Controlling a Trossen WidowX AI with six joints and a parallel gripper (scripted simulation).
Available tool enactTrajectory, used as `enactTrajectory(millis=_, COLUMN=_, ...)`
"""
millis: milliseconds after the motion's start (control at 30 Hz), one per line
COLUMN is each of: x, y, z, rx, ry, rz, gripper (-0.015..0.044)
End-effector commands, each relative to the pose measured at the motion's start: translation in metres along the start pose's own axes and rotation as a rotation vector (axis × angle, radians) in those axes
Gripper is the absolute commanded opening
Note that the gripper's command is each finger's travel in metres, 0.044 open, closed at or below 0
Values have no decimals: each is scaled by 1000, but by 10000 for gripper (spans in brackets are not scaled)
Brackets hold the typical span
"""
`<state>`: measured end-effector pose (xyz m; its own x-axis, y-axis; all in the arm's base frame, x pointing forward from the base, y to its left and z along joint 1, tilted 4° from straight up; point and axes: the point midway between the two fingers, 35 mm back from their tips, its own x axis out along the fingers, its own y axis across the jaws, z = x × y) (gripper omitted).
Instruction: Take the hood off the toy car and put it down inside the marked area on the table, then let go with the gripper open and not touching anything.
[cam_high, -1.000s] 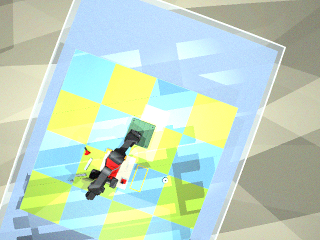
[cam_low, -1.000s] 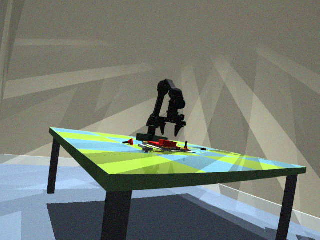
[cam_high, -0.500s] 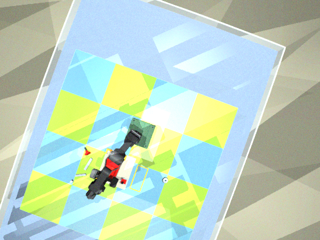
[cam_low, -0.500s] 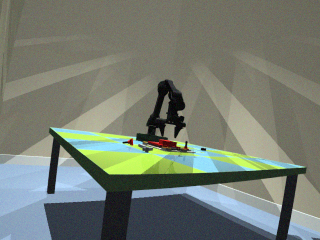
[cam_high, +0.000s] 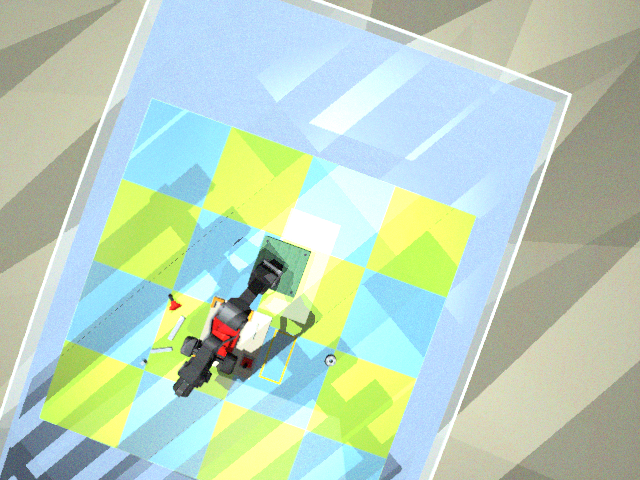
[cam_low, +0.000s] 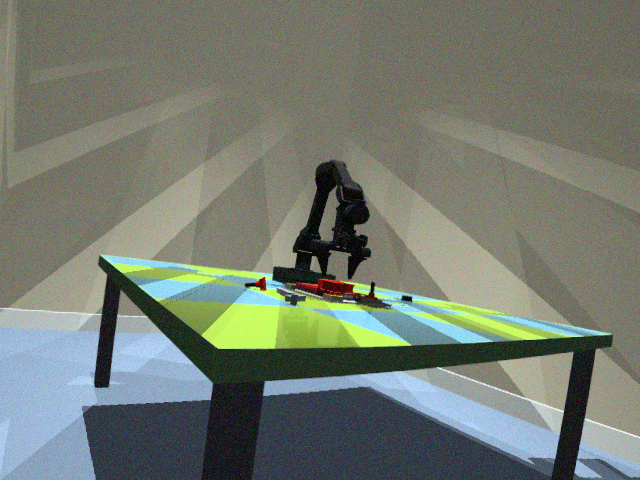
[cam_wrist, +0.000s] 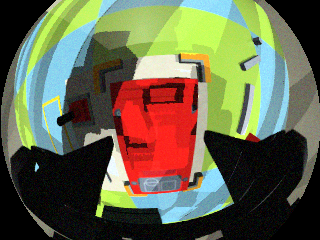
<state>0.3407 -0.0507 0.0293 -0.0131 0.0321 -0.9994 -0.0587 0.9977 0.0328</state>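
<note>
The red toy car (cam_high: 227, 331) (cam_low: 336, 286) (cam_wrist: 155, 155) sits on a pale board (cam_high: 255, 334) (cam_wrist: 145, 67) between orange corner brackets. Its grey front with two lights (cam_wrist: 160, 184) faces the bottom of the wrist view. The hood's edges cannot be told from the rest of the red body. My gripper (cam_low: 338, 275) (cam_wrist: 159, 139) is open and empty above the car, with one finger to each side in the wrist view. The marked area, a yellow outline (cam_high: 269, 380) (cam_wrist: 51, 100), lies beside the board with no part inside it.
A small red block (cam_high: 247, 363) (cam_wrist: 80, 111) with a black peg stands between car and outline. A white ring (cam_high: 330, 360) lies beyond the outline. On the other side lie grey bars (cam_high: 176, 327) (cam_wrist: 245, 109) and a red piece (cam_high: 175, 304) (cam_low: 262, 283).
</note>
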Motion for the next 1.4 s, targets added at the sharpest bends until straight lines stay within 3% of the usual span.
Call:
enactTrajectory(millis=0, x=4, y=1, z=-3, rx=-4, ry=6, rz=6, gripper=440)
enactTrajectory(millis=1367, x=24, y=1, z=-4, rx=-4, ry=7, rz=6, gripper=440)
